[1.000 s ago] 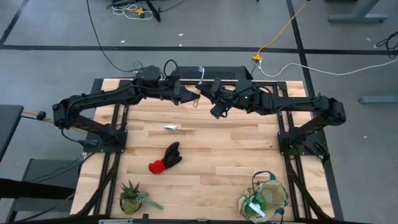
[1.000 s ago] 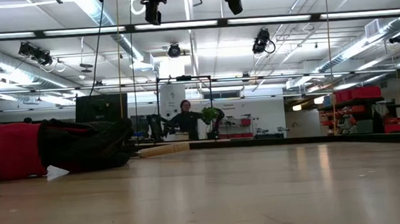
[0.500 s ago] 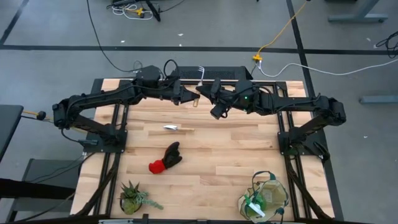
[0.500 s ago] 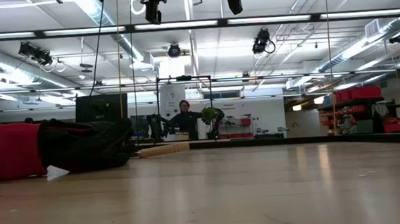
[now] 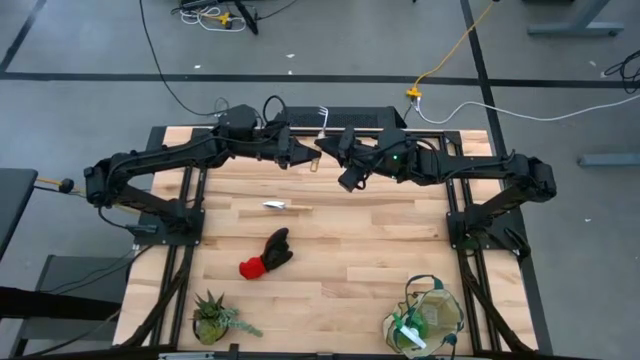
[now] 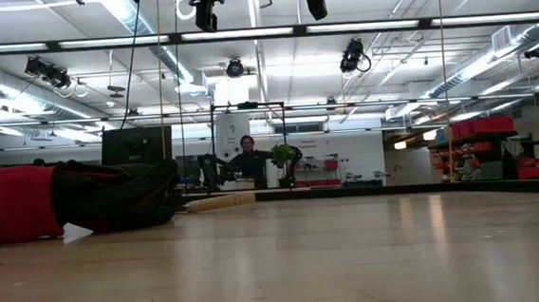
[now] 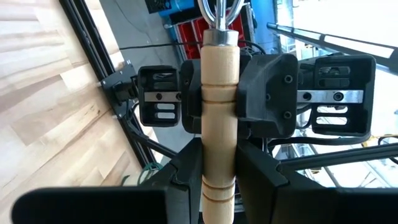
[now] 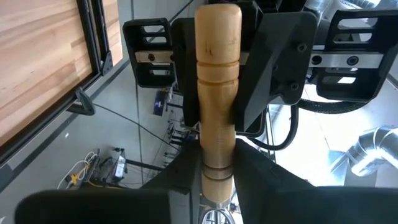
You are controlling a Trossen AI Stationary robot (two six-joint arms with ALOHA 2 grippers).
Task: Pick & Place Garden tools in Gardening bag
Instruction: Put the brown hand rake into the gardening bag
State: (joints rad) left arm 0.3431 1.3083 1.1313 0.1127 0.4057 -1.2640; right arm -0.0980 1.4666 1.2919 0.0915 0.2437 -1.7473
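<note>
- While both my arms meet above the tabletop's [image 5: 380, 260] far edge, the bag [image 5: 428, 318] sits at its near right corner.
- My left fingers [image 7: 261, 180] clench the rake's [image 5: 320, 128] wooden handle, and my right fingers [image 8: 264, 171] are clamped on that same handle from the opposite side, so the rake hangs between my left gripper [image 5: 302, 157] and right gripper [image 5: 330, 148].
- Glove pair [image 5: 267, 255] lies mid-tabletop, near the plant [image 5: 212, 316].
- Trowel [image 5: 284, 206] lies just beyond the gloves.
</note>
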